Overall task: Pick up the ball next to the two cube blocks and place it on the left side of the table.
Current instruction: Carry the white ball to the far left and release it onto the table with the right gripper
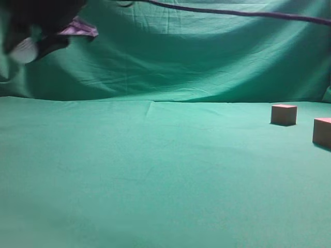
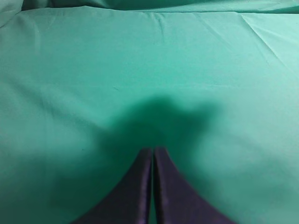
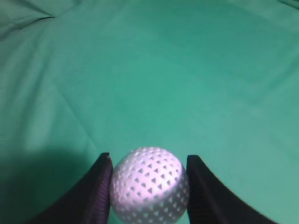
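Left tool [image 2: 153, 156] (dark fingers pressed together) above the green table [image 2: 140, 60], shadow beneath

Creased green cloth backdrop [image 1: 196, 57], dark cable [image 1: 243, 13] strung across top

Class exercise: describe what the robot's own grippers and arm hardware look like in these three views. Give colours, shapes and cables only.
The left gripper has two dark, nearly black fingers that taper to narrow tips. The right gripper has similar dark fingers, curved on their outer edges, with ribbed inner faces. In the exterior view the arm's end is a blurred black mass with a pinkish-purple patch, and a thin dark cable crosses the backdrop.
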You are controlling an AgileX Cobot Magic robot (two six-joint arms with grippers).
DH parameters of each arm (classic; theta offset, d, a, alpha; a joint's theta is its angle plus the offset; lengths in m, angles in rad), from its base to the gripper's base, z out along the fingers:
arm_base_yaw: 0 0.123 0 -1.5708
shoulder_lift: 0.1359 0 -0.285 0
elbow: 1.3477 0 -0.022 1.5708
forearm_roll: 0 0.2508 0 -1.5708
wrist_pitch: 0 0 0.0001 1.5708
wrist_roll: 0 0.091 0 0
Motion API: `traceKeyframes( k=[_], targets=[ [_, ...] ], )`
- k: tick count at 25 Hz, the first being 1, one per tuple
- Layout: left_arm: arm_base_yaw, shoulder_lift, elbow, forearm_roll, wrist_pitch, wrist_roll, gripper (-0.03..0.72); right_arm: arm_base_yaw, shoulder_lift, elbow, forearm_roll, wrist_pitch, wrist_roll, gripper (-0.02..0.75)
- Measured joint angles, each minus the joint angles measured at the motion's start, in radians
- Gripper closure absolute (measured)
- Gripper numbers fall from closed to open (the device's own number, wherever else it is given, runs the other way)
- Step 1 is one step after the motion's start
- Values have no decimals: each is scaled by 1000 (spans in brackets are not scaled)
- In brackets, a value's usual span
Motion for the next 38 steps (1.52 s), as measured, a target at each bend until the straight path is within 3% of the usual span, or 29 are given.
traceKeyframes(
  k=[6,18,25,30,35,38],
  targets=[
    [0,0,0,0,0,0,688,66,171,-97,6,-119,-36,425],
    [0,0,0,0,0,0,688,72,241,-99,28,-175,-96,425],
    [0,0,0,0,0,0,688,58,221,-99,32,-135,-98,90],
    [0,0,0,0,0,0,688,-8,59,-99,-8,57,-98,93],
    [0,0,0,0,0,0,688,-88,-184,-106,-84,440,-45,607],
    [0,0,0,0,0,0,688,-121,-317,-108,-149,633,58,738]
  ],
)
